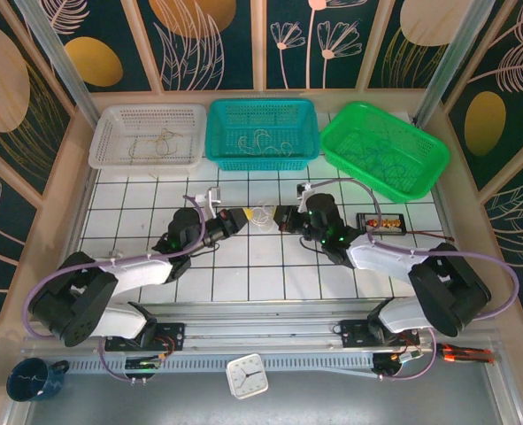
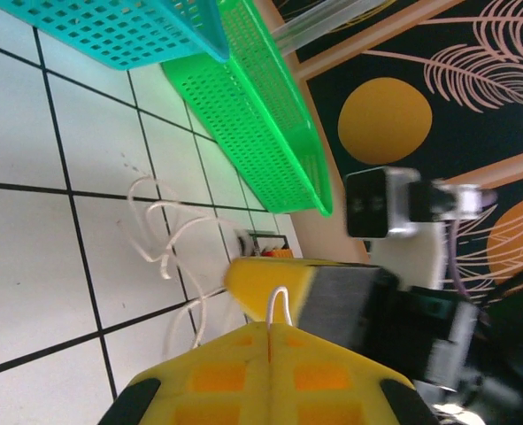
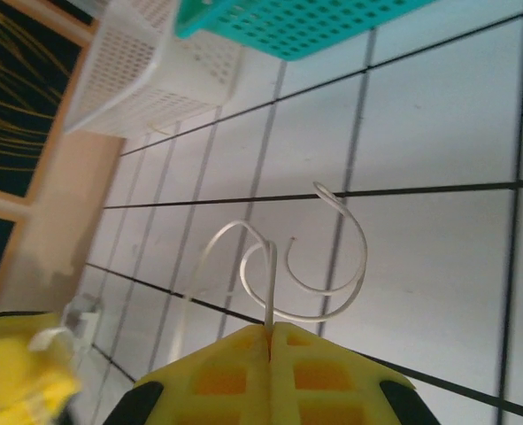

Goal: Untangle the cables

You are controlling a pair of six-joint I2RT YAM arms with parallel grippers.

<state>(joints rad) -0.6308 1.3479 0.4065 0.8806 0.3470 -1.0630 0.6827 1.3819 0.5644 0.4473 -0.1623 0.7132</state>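
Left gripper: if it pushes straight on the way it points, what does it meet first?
Past the whitish cable pinched in the left gripper, the right gripper comes first, its yellow fingertips facing it head-on. The gap looks short, but depth is hard to judge.

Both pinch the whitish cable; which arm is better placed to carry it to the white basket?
Left, probably: the left gripper, shut on the cable, sits nearer the white basket; the right gripper, also gripping it, sits toward the green basket.
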